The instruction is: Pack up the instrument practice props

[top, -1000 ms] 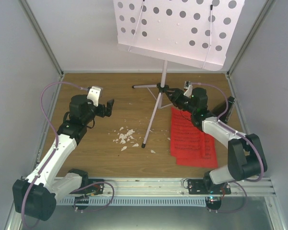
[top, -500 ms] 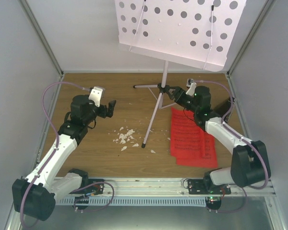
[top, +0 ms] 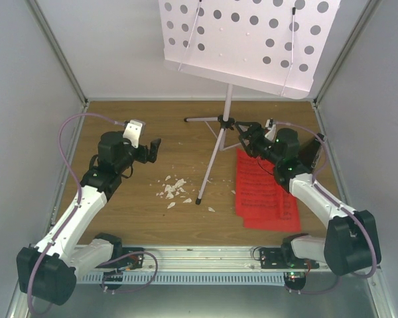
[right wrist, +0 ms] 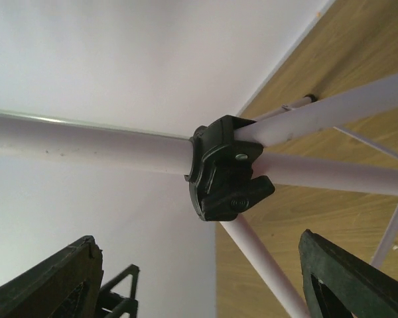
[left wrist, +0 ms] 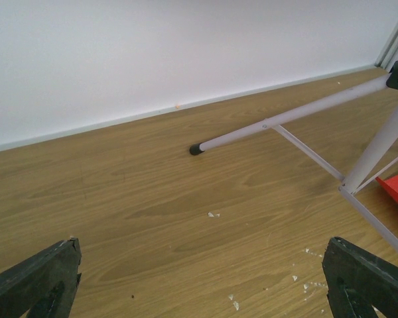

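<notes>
While the red sheets lay flat on the table at the near right, nothing there had yet been gathered. The white crumbs sat scattered near the middle, close to the foot of one tripod leg.

Further in on the left, the left gripper hovered over bare wood. Its fingers were spread wide with nothing between them, just as a second before.

The change was on the right. The right gripper had widened its fingers from a narrower set, and its arm had swung its elbow out toward the right wall. In the wrist view the two fingers stood well apart on either side of the black hub of the music stand, where the legs meet the pole, and touched nothing.

That read as lining up to take the hub, so folding the legs was probably the step in hand; the stand remained upright and unpacked.

A dark shape by the right wall, partly hidden behind the wrist, was possibly the metronome. Farthest off, the hole-dotted tray tilted over the table's far edge.
</notes>
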### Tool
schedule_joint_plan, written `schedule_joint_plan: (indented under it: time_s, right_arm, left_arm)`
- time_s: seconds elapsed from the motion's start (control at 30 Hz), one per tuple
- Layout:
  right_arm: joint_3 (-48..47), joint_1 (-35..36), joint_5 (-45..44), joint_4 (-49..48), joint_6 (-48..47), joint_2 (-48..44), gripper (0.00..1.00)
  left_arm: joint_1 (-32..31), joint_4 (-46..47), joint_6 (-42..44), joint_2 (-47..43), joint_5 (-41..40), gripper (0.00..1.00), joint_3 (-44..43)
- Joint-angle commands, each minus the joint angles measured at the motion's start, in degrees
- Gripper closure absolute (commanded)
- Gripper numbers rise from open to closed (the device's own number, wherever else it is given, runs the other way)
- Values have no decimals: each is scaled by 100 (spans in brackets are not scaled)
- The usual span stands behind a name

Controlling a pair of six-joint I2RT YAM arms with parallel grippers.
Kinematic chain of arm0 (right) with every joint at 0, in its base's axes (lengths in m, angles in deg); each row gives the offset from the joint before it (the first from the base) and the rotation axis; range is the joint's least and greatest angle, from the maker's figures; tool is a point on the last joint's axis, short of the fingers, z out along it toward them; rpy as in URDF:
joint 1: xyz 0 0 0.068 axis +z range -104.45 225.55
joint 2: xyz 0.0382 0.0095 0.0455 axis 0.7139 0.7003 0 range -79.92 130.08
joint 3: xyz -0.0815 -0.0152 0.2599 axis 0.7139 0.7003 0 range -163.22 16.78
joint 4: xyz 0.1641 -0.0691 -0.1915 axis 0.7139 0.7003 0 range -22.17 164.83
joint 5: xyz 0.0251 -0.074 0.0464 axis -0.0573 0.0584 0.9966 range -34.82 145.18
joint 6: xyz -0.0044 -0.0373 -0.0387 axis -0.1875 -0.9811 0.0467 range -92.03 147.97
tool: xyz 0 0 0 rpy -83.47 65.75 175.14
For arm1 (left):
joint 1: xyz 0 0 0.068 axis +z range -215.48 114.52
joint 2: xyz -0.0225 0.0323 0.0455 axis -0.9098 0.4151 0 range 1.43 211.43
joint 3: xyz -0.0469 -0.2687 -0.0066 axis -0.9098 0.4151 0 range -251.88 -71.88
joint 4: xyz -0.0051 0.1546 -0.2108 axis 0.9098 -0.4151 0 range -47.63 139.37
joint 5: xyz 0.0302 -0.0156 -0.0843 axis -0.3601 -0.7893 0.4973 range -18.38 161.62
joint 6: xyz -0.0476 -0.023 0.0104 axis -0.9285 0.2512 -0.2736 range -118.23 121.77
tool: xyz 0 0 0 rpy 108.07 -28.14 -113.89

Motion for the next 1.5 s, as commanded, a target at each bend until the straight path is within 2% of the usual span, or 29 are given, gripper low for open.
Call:
schedule_joint_plan:
  time_s: [0.0,0.43,1.0,1.47]
  right_arm:
    - [-68,-12,225,-302,829,201,20]
    - [-603,-9,365,-227,1065,932,33]
    - [-566,4,362,-388,1111,1170,73]
    - [-587,1,262,-312,680,1102,90]
  left_arm:
    - [-45,176,9,-76,-73,1,-171]
    - [-43,168,26,-41,-87,1,-184]
    - [-44,144,18,-32,-37,1,-211]
    - [-46,130,8,12,6,1,-228]
